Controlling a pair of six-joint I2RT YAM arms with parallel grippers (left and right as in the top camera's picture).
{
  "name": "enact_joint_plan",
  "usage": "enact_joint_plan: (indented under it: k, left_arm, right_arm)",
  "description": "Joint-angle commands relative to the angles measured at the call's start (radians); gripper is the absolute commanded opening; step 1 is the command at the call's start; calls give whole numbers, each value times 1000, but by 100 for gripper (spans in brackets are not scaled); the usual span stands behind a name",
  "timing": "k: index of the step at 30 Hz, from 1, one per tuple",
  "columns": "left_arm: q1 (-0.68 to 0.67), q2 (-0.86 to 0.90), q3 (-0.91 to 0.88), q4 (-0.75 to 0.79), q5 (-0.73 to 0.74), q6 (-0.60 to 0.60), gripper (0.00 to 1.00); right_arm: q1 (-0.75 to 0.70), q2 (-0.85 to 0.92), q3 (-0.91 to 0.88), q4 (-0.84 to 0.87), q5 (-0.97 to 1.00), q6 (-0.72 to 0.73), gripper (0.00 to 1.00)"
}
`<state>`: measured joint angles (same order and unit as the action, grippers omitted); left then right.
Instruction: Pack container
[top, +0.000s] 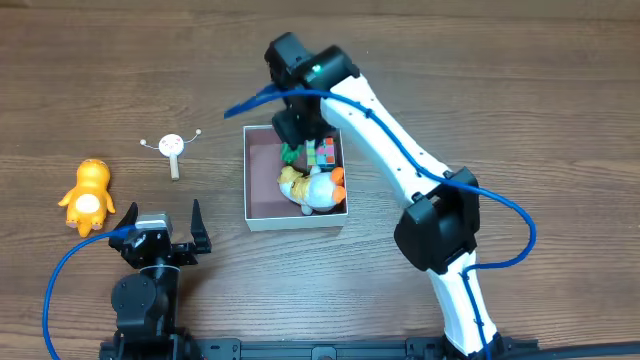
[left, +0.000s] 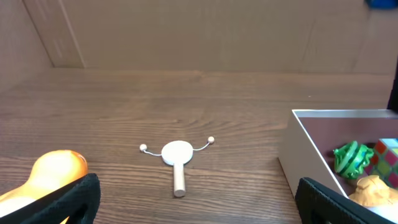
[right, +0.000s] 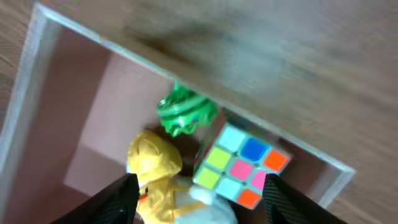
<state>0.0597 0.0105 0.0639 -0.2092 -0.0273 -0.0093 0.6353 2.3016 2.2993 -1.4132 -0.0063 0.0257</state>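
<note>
The container (top: 259, 186) is a square shallow box with white walls and a pinkish-brown inside, mid-table. It holds a green toy (top: 290, 153), a colour cube (top: 325, 151) and a yellow-and-white duck toy (top: 312, 187). My right gripper (top: 300, 133) hangs above the box's far side, open and empty; its wrist view shows the green toy (right: 185, 113), the cube (right: 239, 166) and the duck (right: 158, 171) below the fingers (right: 202, 199). My left gripper (top: 162, 222) is open and empty at the front left (left: 199, 202).
An orange toy animal (top: 87, 194) lies at the far left, also at the left edge of the left wrist view (left: 50, 174). A small white rattle drum lies between it and the box, ahead of the left gripper (left: 177, 158).
</note>
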Motion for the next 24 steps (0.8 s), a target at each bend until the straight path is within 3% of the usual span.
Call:
enact_joint_plan:
  k: [1, 6, 10, 15, 18, 24]
  left_arm:
    - [7, -6, -2, 0, -6, -13, 100]
    - [7, -6, -2, 0, -6, -13, 100]
    - [7, -6, -2, 0, -6, -13, 100]
    - [7, -6, -2, 0, -6, -13, 100]
    - [7, -6, -2, 0, -6, -13, 100]
    - [7, -6, -2, 0, -6, -13, 100]
  right_arm:
    - [-25, -6, 174, -42, 13, 0, 66]
    - [-122, -37, 429, -148, 132, 35, 67]
    - [-267, -70, 514, -192, 149, 39, 75]
    - [-509, -73, 507, -274, 145, 99, 87]
    - [-618, -72, 488, -261, 106, 117, 99]
    - [-780, -66, 266, -150, 89, 118, 100]
